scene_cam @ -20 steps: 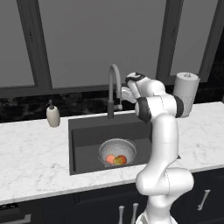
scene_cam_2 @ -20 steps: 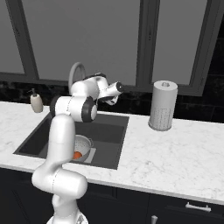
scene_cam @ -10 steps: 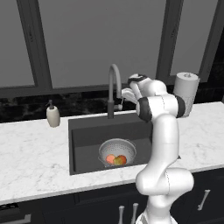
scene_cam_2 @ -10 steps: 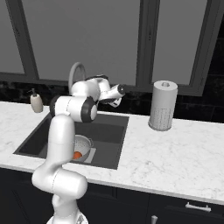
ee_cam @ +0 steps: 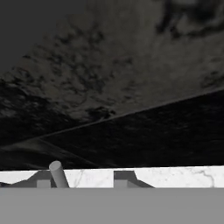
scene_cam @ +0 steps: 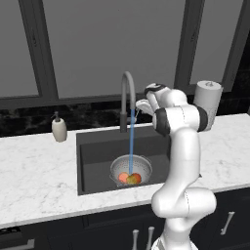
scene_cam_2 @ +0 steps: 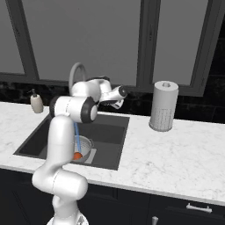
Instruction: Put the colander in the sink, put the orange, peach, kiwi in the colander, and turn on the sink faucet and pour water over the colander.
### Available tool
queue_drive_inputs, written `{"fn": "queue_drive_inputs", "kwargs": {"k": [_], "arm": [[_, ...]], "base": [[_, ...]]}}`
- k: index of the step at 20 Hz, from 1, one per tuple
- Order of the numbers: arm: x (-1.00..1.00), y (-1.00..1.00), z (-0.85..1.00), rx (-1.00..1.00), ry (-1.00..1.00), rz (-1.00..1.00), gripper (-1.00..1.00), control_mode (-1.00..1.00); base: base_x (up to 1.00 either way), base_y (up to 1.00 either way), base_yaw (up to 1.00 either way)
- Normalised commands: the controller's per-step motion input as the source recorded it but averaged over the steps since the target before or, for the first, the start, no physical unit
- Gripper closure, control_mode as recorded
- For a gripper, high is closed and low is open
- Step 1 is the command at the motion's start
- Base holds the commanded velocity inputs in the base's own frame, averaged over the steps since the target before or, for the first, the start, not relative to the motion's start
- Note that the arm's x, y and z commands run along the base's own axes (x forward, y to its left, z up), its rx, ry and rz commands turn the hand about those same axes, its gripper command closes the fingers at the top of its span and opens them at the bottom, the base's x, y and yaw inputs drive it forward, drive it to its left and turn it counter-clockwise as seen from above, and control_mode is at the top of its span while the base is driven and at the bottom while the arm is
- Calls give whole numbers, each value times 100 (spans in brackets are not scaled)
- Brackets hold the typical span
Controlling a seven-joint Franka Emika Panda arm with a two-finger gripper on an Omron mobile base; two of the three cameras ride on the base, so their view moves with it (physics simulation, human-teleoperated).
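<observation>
The round metal colander (scene_cam: 131, 168), full of little holes, sits low in the dark sink (scene_cam: 97, 156) right under the tap so water can run over the fruit and drain out. A thin blue stream of water (scene_cam: 131, 141) falls straight down from the tall curved sink faucet (scene_cam: 126, 100) into it. Inside the colander lie three small round fruits close together: the reddish orange (scene_cam: 137, 177), the pale pink peach (scene_cam: 123, 177) and the dull yellow-green kiwi (scene_cam: 131, 180). The tool (scene_cam: 140, 105) is up high beside the faucet, near the small grey lever (ee_cam: 57, 174), which I think it used to start the water. Its two dark tips stand a little apart with the lever between them, just beside the left tip (ee_cam: 42, 179). The counter (scene_cam: 34, 180) is smooth white stone with grey veins. A beige soap bottle (scene_cam: 59, 129) stands to the sink's left, and a paper towel roll (scene_cam_2: 163, 106) stands upright on the right.
</observation>
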Motion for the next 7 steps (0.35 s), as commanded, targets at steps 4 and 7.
{"fn": "queue_drive_inputs", "kwargs": {"k": [4, 7], "arm": [[-10, -26, 13, 0, 0, 0, 100, -100], [-18, -24, 23, 0, -4, 0, 100, -100]], "base": [[0, 0, 0], [0, 0, 0]]}}
